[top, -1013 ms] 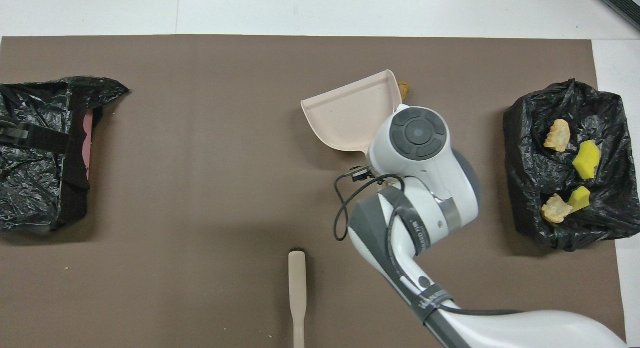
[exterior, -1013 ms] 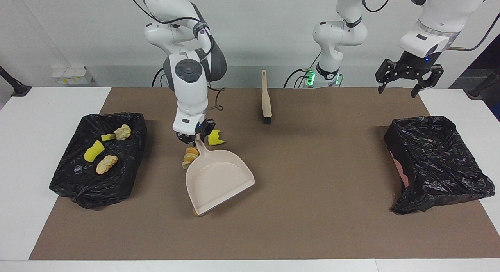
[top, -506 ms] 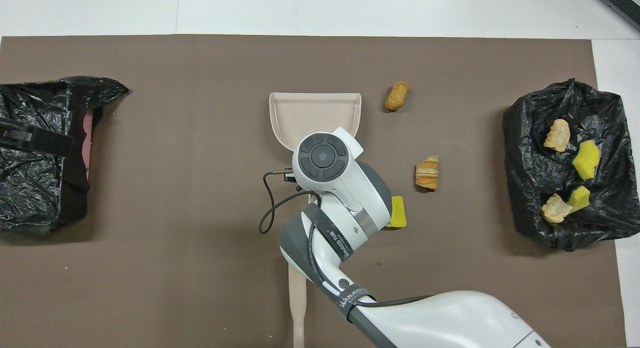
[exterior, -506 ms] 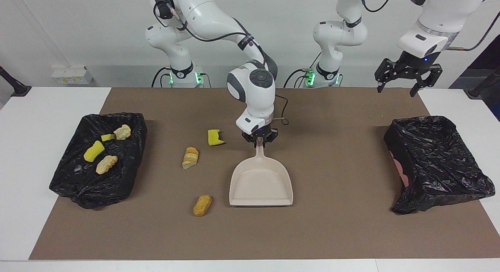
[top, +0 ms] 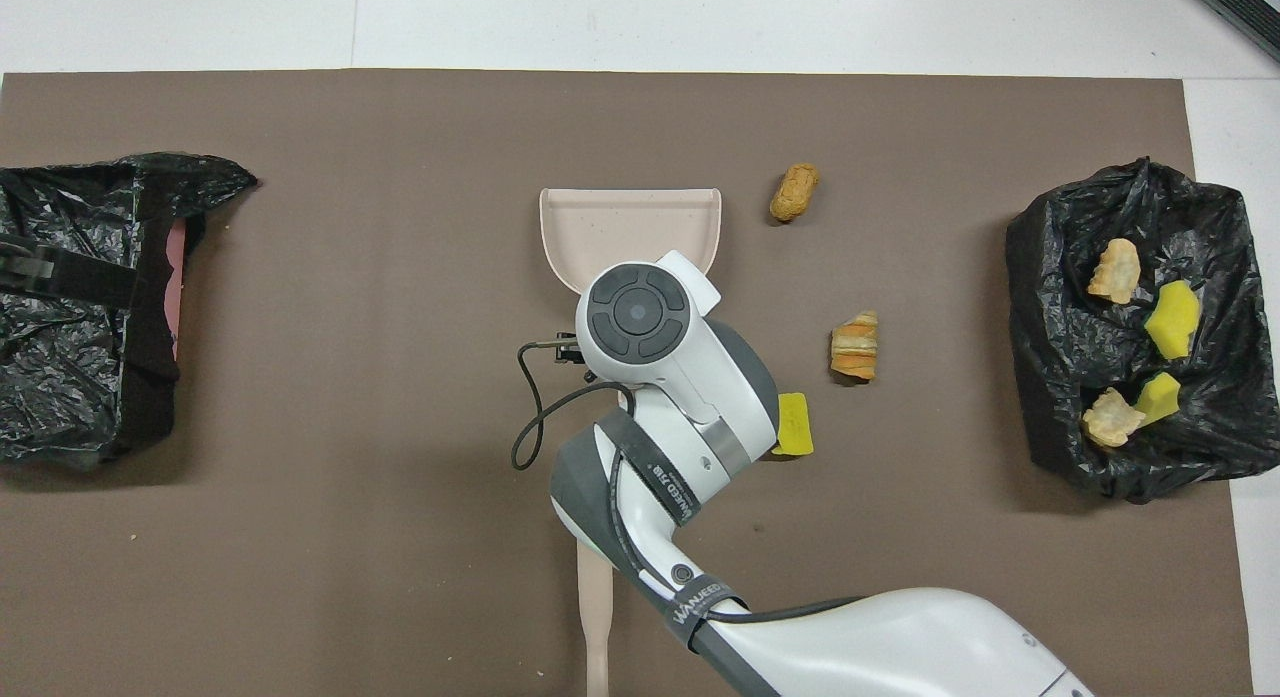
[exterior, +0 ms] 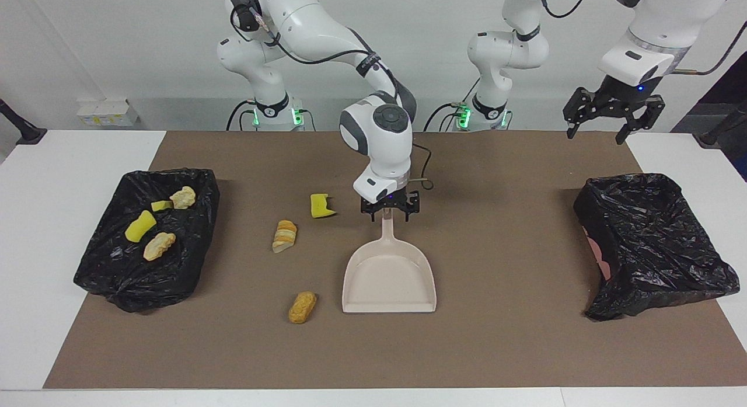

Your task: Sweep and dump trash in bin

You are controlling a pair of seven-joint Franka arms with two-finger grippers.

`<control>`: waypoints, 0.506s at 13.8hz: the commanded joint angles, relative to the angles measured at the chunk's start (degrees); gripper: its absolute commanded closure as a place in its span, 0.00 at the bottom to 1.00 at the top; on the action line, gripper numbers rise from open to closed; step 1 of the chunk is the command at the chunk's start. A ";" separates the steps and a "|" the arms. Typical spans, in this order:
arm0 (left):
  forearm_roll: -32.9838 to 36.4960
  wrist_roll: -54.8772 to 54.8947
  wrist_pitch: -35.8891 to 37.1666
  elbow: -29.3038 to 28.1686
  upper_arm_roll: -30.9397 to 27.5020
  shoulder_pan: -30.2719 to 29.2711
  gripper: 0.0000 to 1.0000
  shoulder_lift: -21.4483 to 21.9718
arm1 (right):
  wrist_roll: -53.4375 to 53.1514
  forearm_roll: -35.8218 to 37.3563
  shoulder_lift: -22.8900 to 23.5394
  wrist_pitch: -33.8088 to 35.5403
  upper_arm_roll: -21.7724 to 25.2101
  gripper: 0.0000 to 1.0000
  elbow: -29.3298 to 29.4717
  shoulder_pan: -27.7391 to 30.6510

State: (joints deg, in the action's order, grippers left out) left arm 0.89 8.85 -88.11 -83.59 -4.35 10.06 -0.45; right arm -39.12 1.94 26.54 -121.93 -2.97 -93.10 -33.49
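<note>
A: Right gripper (exterior: 390,213), fingers spread, straddles the dustpan (exterior: 389,278) handle mid-mat. Left gripper (exterior: 613,116) waits open.
B: Trash: three scraps (exterior: 284,236) loose on the mat, four in the bag (exterior: 111,267) at the right arm's end.

We see four trash scraps (exterior: 156,246) in the black-lined bin (exterior: 111,278), three scraps (exterior: 285,236) on the brown mat (exterior: 502,337).

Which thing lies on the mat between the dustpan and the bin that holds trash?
In the facing view, three scraps lie between the dustpan and that bin: sponge chunk, striped lump, tan lump.
</note>
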 commanded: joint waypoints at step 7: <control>0.61 -3.91 -10.21 -0.70 5.83 0.49 0.00 -5.95 | -7.09 -5.28 -13.78 3.10 -0.37 0.00 -15.25 -6.05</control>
State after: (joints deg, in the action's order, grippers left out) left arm 0.87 7.40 -94.38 -83.92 -0.57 10.26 -4.68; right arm -42.38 -2.02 17.78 -117.48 -3.25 -101.65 -37.19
